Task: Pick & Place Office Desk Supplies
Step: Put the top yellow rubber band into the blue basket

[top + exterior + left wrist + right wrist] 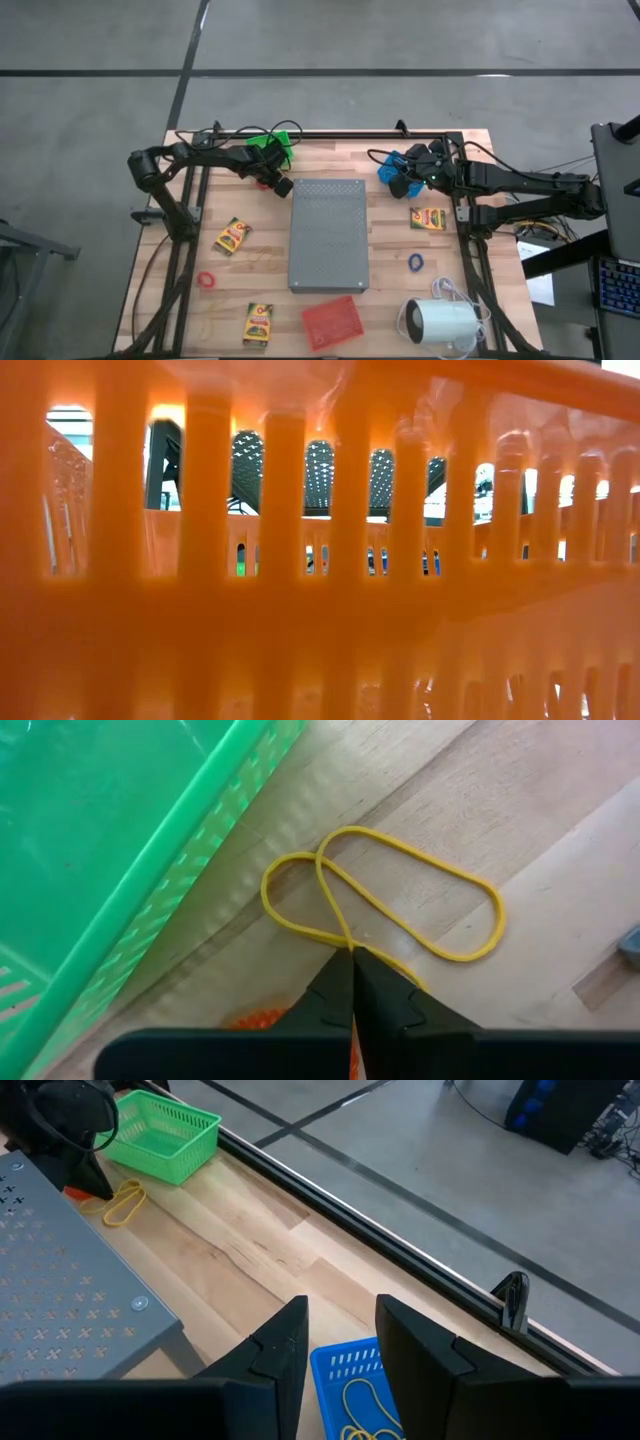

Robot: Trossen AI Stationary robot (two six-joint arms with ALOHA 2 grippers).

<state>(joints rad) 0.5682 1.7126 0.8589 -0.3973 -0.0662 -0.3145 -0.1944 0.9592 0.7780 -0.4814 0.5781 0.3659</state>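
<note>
Left gripper (352,970) fingers pinched together on near end of yellow rubber band (400,895); band on wood beside green basket (110,850), long axis running away from fingertips. Right gripper (340,1345) parted, empty, over blue basket (345,1380).

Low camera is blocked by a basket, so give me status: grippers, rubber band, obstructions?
Left gripper shut on yellow rubber band, beside green basket. Right gripper open over blue basket. Orange basket in the low camera's way.

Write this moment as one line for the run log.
left gripper: shut on yellow rubber band, beside green basket | right gripper: open, above blue basket
</note>
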